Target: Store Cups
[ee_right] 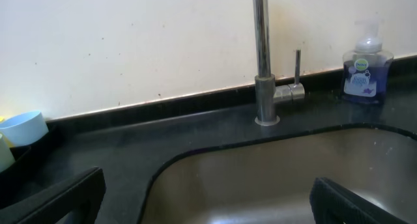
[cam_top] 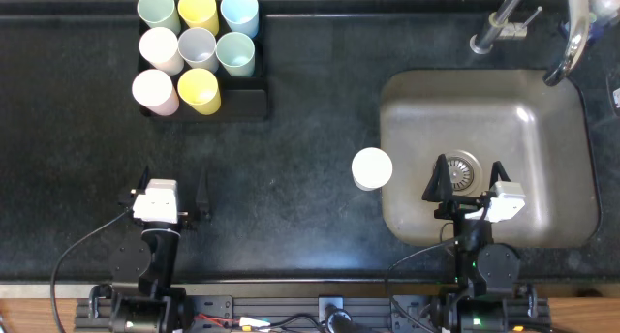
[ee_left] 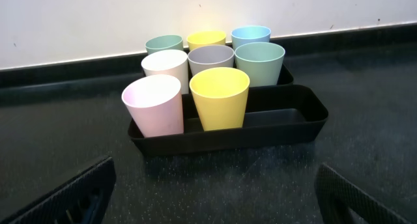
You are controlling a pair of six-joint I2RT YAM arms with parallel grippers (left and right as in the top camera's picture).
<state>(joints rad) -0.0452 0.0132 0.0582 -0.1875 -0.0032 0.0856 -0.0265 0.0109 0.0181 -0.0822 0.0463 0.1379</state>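
Left claw [cam_top: 174, 182] gapes before smooth tapered cups [ee_left: 219, 97]

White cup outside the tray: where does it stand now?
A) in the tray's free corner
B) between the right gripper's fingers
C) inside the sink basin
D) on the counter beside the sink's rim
D: the top view shows the white cup on the dark counter, just outside the sink, apart from the tray and the right gripper.
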